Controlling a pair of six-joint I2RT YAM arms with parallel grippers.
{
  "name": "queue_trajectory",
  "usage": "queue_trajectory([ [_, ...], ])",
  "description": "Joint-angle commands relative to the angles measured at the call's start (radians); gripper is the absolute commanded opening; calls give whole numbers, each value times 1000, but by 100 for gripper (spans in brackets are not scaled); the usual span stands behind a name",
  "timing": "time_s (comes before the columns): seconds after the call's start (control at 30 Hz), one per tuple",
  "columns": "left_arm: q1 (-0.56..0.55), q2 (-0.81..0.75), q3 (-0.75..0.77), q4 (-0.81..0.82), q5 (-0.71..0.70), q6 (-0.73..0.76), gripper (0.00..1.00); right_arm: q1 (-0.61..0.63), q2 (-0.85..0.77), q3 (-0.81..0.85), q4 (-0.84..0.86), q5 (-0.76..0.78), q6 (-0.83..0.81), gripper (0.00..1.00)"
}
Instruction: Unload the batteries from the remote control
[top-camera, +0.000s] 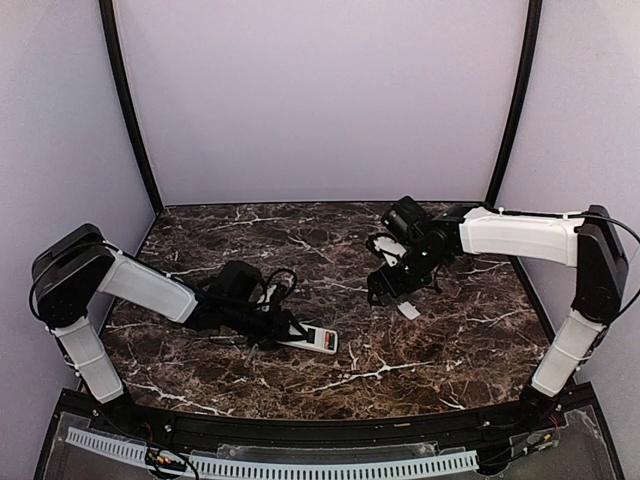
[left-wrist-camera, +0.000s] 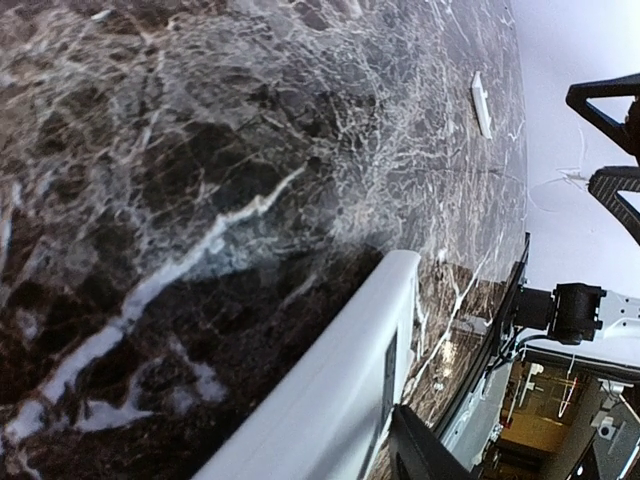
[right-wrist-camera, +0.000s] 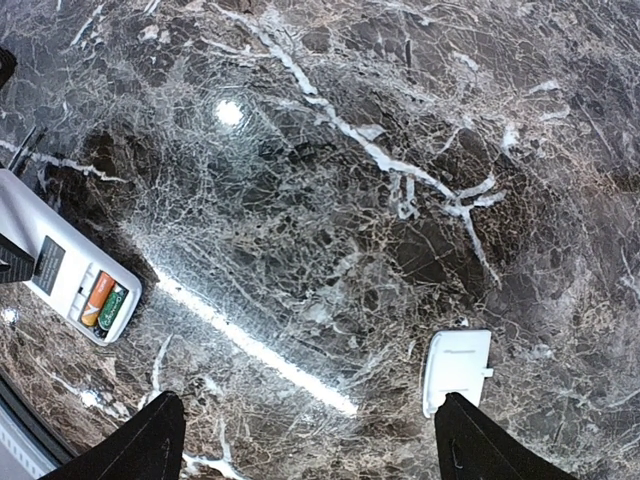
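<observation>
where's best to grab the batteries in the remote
From straight above: the batteries lie side by side in the open bay at the end of the remote control, only their tops exposed. Probably lever one end up first, then pinch it; the walls look too snug for a side grip.

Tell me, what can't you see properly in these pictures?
- Batteries: too small in the top view; the left wrist view shows none.
- Remote control: one end hidden under the left gripper in the top view, cut by the edge in the right wrist view.
- Whether the left gripper is gripping: unclear; its own camera crops the fingers.
</observation>
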Motion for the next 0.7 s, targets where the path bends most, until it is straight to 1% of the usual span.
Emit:
queue_trajectory([
  [0.0, -3, -69, 37, -145, -79, 78, 50, -5, 12, 4, 23, -12, 0, 85],
  [0.17, -3, -105, 68, -255, -134, 134, 53, -5, 11, 1, 23, -11, 1, 86],
  [0.43, -3, -151, 118, -436, -243, 217, 54, -5, 9, -4, 20, -11, 3, 85],
  [0.67, -3, -171, 124, -498, -305, 243, 54, -4, 9, -5, 21, -14, 3, 86],
])
